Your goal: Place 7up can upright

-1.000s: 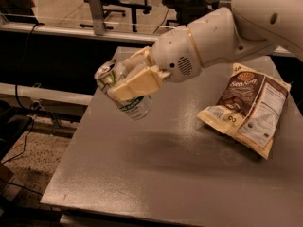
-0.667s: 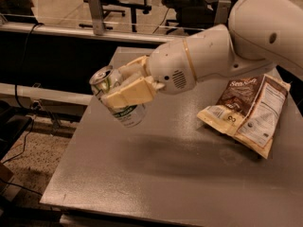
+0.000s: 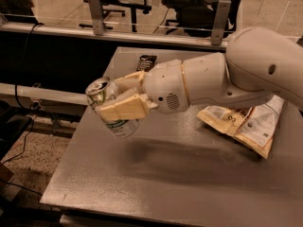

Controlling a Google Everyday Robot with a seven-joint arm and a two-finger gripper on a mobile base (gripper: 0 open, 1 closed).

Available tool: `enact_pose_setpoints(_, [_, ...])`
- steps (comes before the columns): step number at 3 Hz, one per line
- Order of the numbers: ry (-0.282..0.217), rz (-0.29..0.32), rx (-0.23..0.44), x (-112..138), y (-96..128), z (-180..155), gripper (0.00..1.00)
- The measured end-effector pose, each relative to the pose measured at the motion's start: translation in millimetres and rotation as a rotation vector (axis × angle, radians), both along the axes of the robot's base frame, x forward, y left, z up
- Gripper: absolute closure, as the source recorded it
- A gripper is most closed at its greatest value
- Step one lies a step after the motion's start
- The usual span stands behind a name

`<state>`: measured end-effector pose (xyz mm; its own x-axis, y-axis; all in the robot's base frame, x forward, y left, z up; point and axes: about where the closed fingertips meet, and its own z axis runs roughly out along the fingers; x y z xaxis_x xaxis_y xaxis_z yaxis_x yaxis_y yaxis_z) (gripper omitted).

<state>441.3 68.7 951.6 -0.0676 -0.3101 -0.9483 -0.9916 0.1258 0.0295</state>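
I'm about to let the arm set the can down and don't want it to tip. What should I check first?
1. Gripper shut on the 7up can: ok.
2. Can upright: not ok, it is tilted, top toward the left.
3. Can base on the table: not ok, it hangs above the surface.
4. Candy bar wrapper and snack bag away from the drop spot: ok.
5. Enough margin from the table's left edge: cannot tell.
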Motion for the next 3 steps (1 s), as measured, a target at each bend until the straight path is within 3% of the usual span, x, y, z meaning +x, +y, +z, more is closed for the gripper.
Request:
enact_pose_setpoints(1, [-0.025,-0.035,0.115,-1,7,-10,1.0])
enact_pose_setpoints(3, [-0.065,-0.026,0.25,-4,13,-21,1.0])
